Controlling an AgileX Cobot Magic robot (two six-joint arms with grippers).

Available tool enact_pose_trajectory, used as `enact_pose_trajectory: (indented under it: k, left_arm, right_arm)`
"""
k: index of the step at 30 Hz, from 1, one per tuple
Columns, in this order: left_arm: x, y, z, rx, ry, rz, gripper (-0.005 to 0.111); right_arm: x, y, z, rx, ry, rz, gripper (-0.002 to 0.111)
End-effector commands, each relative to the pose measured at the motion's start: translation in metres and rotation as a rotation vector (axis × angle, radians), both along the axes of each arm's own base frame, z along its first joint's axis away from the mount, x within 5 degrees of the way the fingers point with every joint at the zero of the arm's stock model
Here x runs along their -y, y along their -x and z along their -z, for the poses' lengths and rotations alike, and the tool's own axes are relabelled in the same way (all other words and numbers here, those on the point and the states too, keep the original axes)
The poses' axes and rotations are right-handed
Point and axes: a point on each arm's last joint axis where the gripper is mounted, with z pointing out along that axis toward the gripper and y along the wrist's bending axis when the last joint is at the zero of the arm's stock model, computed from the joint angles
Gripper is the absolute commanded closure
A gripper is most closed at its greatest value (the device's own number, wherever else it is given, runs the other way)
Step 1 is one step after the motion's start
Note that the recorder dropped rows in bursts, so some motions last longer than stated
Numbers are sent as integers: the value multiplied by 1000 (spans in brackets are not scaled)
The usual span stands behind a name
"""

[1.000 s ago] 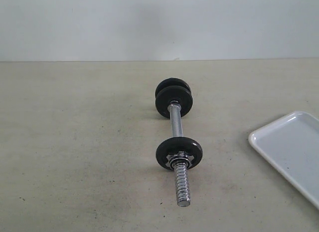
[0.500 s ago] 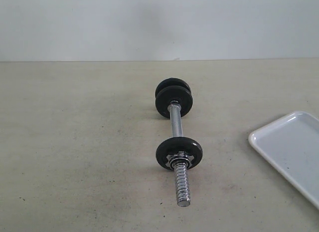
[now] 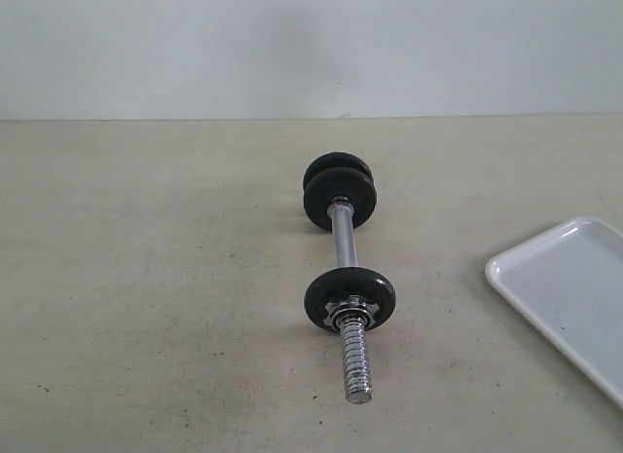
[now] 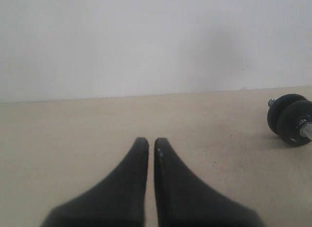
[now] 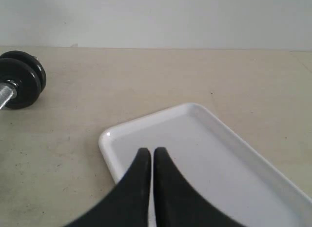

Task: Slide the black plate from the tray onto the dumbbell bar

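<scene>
L gripper (image 4: 147,141) & R gripper (image 5: 146,151) both closed, empty; R near shallow white rectangular tray (image 3: 574,278). Chrome threaded dumbbell bar (image 3: 343,244) lies left of tray: one black iron disc (image 3: 319,297) by near end, two more discs (image 3: 319,195) at far end. Can't tell which is black plate.

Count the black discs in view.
3. The back disc and the second disc sit together at the far end of the bar; the front disc sits near the threaded near end. The tray shows none, but it is partly cropped.
</scene>
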Motion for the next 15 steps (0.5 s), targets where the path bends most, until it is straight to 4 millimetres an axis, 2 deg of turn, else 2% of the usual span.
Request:
enact_pose_trajectory:
  k: [1,8,15]
  left_arm:
    - [0,0,2,-15,0,2,102]
    - [-2,0,4,-38,7,-27,102]
    - [-12,1,8,-78,88,-148,102]
  right_arm:
    - [0,0,1,6,-2,-1,108]
    - [0,0,1,6,-2,-1,108]
    - [0,0,1,6,-2,-1,108]
